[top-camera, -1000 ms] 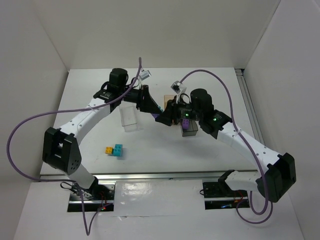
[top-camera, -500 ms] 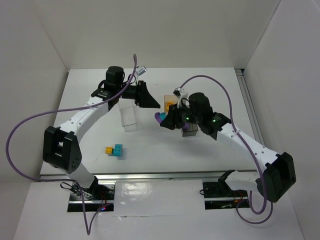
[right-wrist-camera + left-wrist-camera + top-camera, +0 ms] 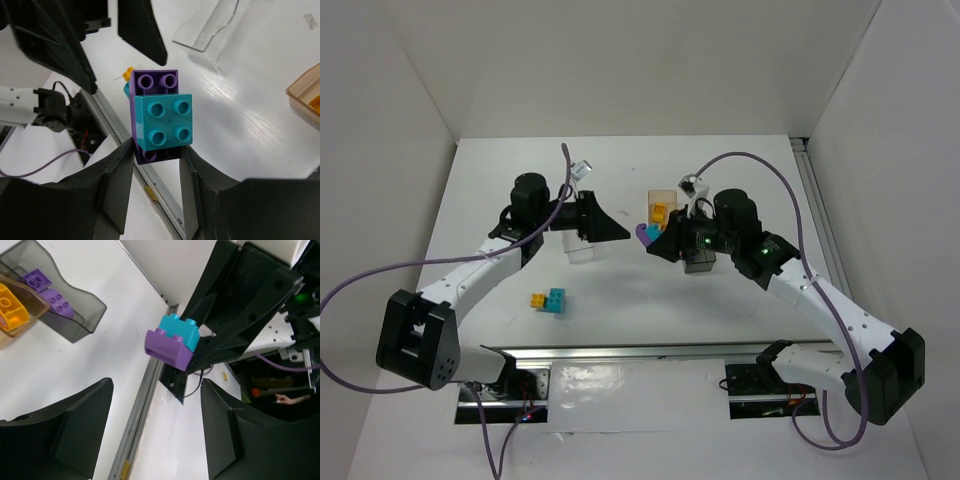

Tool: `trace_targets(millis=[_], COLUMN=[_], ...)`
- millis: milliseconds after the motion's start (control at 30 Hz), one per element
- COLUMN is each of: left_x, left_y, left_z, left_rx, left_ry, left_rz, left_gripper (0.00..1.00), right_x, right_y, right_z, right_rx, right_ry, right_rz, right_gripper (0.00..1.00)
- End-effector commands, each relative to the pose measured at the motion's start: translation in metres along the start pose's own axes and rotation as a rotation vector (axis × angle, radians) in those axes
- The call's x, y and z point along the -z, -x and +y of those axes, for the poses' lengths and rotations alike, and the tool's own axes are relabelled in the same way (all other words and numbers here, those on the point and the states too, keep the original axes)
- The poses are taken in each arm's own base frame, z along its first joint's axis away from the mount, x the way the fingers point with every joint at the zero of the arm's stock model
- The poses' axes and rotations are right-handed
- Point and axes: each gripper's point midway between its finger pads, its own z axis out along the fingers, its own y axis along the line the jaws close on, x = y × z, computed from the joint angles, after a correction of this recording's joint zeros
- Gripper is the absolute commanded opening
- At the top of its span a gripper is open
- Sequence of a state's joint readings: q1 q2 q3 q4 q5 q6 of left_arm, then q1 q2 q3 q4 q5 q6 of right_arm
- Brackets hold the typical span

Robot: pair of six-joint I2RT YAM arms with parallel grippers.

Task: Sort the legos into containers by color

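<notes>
My right gripper [image 3: 656,240] is shut on a clump of a purple and a teal lego [image 3: 648,233] and holds it above the table, left of the smoky dark grey bin [image 3: 700,260]. In the right wrist view the teal brick [image 3: 161,120] sits on the purple one [image 3: 155,82] between my fingers [image 3: 117,190]. My left gripper [image 3: 608,227] is open and empty, a short gap left of the clump [image 3: 172,342], its fingers reaching just right of the clear bin [image 3: 578,245]. The orange bin [image 3: 662,210] holds a yellow brick. The dark bin [image 3: 75,315] holds purple bricks [image 3: 35,279].
A yellow and teal clump [image 3: 550,300] lies on the table at the front left. The table's metal front rail [image 3: 640,350] runs below both arms. White walls stand on the left, back and right.
The two grippers met at the clump a second ago. My left gripper has drawn back to the left, open and empty. The right gripper keeps the clump.
</notes>
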State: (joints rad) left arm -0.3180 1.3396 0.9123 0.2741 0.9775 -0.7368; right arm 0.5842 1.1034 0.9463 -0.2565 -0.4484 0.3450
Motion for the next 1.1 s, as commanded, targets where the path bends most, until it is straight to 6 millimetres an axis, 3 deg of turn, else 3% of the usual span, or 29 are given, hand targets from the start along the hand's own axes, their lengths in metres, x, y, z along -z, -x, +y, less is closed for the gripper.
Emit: trace_targets(millis=[0, 133, 400, 600, 767, 1067], left_x=[0.001, 0.005, 0.002, -0.015, -0.019, -0.023], left_y=[0.011, -0.003, -0.019, -0.026, -0.020, -0.016], left_z=[-0.032, -0.037, -0.046, -0.048, -0.053, -0.062], left_rx=[-0.108, -0.175, -0.220, -0.217, -0.235, -0.265], left_ry=[-0.169, -0.257, -0.324, -0.345, -0.355, -0.375], left_rz=[-0.010, 0.015, 0.064, 0.108, 0.094, 0.085], left_gripper=[0.78, 0.80, 0.80, 0.77, 0.75, 0.54], right_x=[0.011, 0.016, 0.017, 0.018, 0.017, 0.015], right_y=[0.007, 0.006, 0.002, 0.001, 0.003, -0.004], right_z=[0.020, 0.034, 0.039, 0.043, 0.044, 0.040], right_rx=[0.028, 0.041, 0.045, 0.046, 0.047, 0.038], right_ry=[0.087, 0.157, 0.198, 0.218, 0.227, 0.216], right_rz=[-0.030, -0.022, -0.008, 0.001, 0.003, 0.029], right_gripper=[0.02, 0.02, 0.02, 0.02, 0.02, 0.02])
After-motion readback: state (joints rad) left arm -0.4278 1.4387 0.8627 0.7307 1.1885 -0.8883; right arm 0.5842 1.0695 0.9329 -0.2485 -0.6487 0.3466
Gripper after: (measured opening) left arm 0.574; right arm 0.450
